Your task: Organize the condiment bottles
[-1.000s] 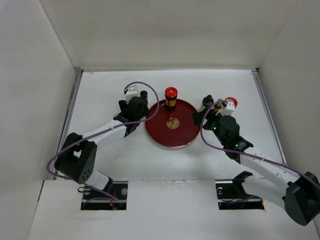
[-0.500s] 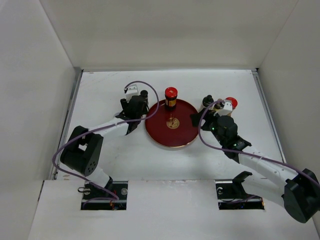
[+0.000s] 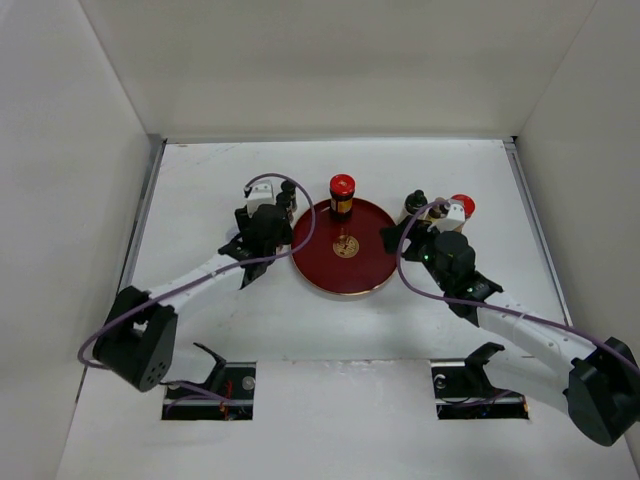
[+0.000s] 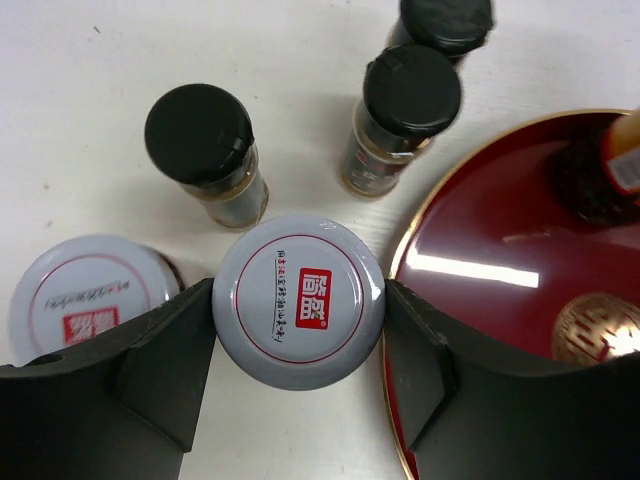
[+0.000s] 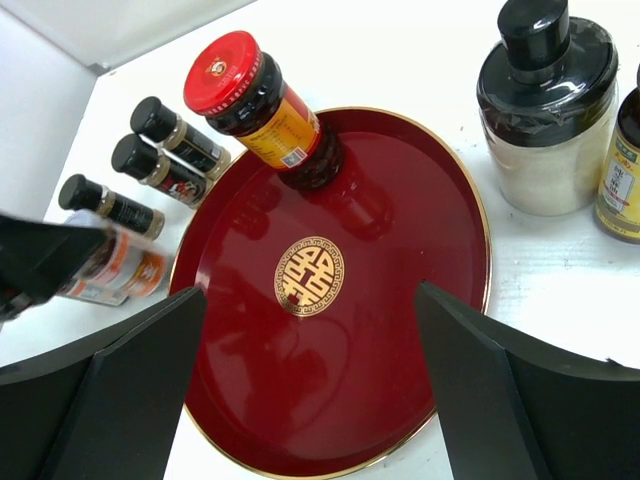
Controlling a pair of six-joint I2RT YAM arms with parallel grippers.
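White-lidded jar (image 4: pixel 298 300) upright, long axis vertical, just left of the tray (image 4: pixel 470 310), grasped by left gripper (image 4: pixel 300 305). Right gripper (image 5: pixel 310 300) spread wide, empty, above tray. Left elbow has swung nearer and leftward since half a second ago.

My left pincer (image 4: pixel 299 305) is showing black fingers (image 4: pixel 165 350). The white-lidded jar (image 4: pixel 300 262) between them is carrying a thin red ring, a red square and black script. The tray (image 5: pixel 400 250) is gleaming dark red, gold-rimmed, with a gold emblem (image 5: pixel 310 275). The red-capped jar (image 5: pixel 262 95) is looking dark, with a yellow label.
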